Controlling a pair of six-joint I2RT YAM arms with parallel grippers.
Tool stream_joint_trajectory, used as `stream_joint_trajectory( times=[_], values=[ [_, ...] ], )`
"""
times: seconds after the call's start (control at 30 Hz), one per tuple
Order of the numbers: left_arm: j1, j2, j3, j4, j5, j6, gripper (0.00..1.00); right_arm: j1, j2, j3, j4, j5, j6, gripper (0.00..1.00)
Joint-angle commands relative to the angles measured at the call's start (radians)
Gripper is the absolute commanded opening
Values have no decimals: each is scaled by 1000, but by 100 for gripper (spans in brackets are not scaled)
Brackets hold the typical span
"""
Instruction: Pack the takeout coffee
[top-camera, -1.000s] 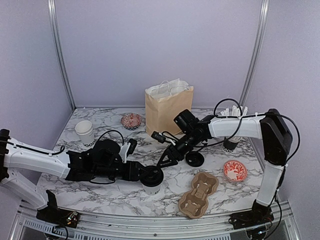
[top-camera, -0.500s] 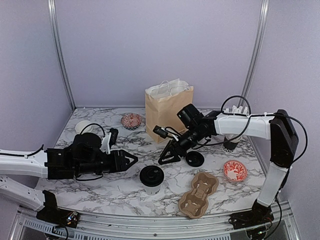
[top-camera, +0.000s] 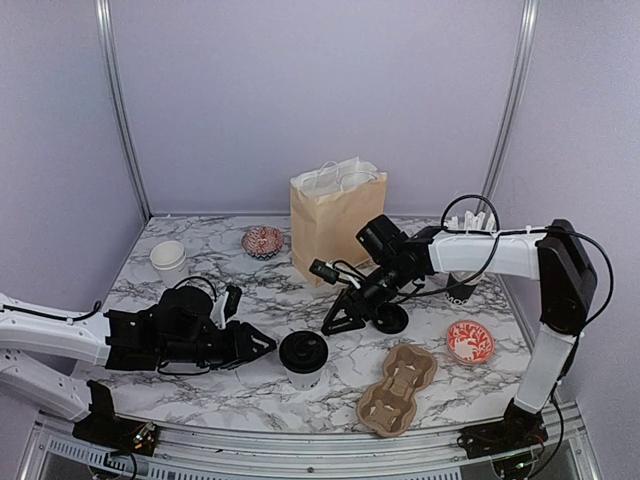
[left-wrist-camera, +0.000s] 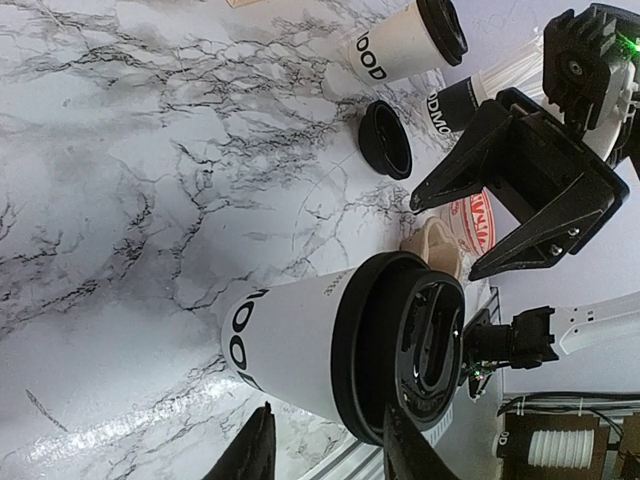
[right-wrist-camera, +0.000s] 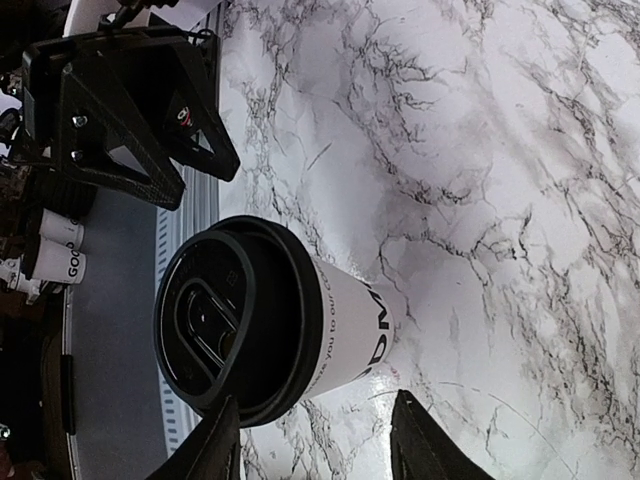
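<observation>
The grey-veined marble table (top-camera: 230, 385) carries a lidded coffee cup (top-camera: 303, 358) upright near the front centre, with a cardboard cup carrier (top-camera: 397, 390) lying flat to its right. Farther back are a loose black lid (top-camera: 391, 318), a brown paper bag (top-camera: 335, 222) standing open, and a red-patterned bowl (top-camera: 263, 241) just left of the bag. An open white cup (top-camera: 168, 260) stands at the far left. At the right are a second red-patterned bowl (top-camera: 470, 342) and a dark cup of white sticks (top-camera: 460, 292).
</observation>
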Motion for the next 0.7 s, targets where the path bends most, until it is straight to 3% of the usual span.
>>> stream_joint_trajectory(
  times=[0.0, 0.67],
  values=[
    [-2, 27, 15, 46, 41, 10, 38, -4, 8, -3, -14, -15, -26, 48],
    [-2, 117, 31, 101, 80, 36, 36, 9, 37, -16, -7, -24, -31, 48]
  ],
)
